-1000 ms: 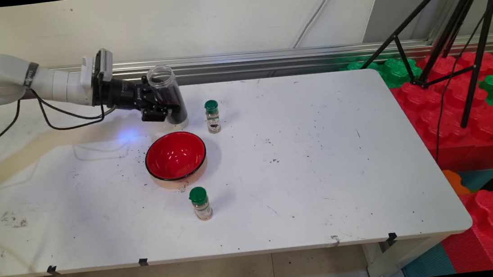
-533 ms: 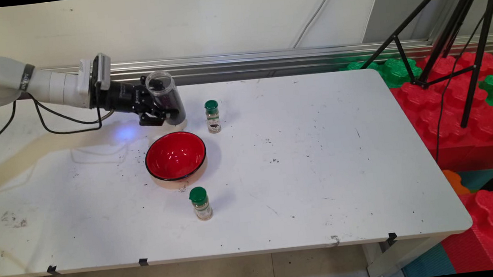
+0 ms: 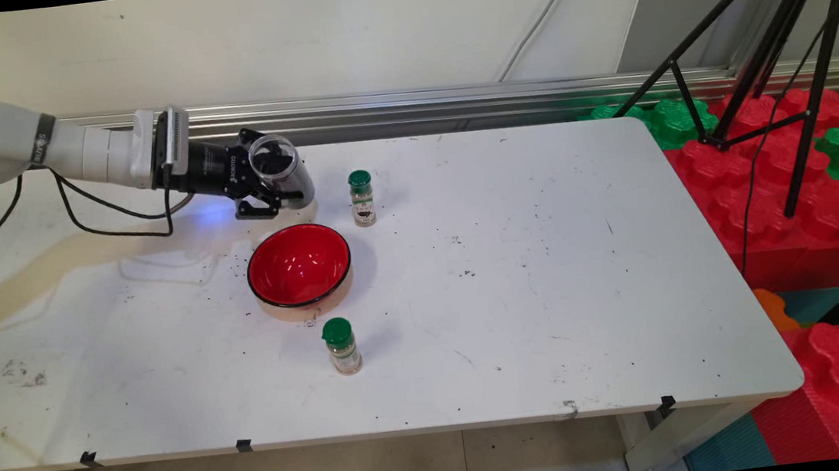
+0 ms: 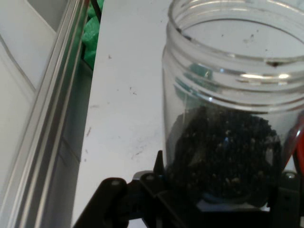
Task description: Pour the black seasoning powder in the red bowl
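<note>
My gripper [image 3: 271, 192] is shut on a clear plastic jar [image 3: 284, 173] partly filled with black grains. The jar has no lid and is tilted, its open mouth turned toward the camera and still facing up, not down at the red bowl [image 3: 299, 266], which sits just in front of it on the table. In the hand view the jar [image 4: 232, 118] fills the right half of the picture, with the black grains [image 4: 223, 156] lying in its lower part and the gripper [image 4: 209, 199] closed around its base. A green-capped spice bottle [image 3: 362, 197] stands right of the jar.
A second green-capped spice bottle [image 3: 341, 345] stands in front of the bowl. Red and green foam blocks [image 3: 783, 177] and a black tripod [image 3: 793, 38] stand beyond the table's right edge. A metal rail [image 3: 452, 98] runs along the wall.
The arm has rolled the jar over from nearly upright to tilted, its mouth now turned more toward the camera. The hand has stayed at about the same height. Bowl and bottles have not moved.
</note>
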Robot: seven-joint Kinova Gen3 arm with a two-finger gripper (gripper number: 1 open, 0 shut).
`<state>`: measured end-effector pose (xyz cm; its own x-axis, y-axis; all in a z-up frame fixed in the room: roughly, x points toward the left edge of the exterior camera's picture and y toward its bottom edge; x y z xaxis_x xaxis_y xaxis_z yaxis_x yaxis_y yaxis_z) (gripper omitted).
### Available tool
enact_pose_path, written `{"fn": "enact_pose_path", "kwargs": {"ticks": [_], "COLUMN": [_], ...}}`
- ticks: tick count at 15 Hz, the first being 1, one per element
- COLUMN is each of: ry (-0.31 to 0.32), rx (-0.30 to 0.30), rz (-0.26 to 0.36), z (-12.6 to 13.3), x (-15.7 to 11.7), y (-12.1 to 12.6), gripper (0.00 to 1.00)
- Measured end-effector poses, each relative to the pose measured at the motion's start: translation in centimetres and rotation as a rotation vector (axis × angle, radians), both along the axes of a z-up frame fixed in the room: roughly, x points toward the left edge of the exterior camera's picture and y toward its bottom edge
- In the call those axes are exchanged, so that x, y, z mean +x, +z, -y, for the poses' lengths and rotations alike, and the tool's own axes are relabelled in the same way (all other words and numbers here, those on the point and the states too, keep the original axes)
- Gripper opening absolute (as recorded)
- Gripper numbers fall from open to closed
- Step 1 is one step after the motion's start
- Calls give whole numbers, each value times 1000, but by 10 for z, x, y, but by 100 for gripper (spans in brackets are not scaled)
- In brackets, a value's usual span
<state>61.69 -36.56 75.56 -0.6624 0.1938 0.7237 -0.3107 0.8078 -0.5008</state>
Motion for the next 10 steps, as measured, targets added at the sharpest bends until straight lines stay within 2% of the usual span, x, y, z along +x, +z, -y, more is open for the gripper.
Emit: {"fn": "enact_pose_path", "kwargs": {"ticks": [10], "ry": [-82], "rx": [-156], "rz": [145], "z": [-7], "x": [-6], "y": [1], "gripper": [0]}}
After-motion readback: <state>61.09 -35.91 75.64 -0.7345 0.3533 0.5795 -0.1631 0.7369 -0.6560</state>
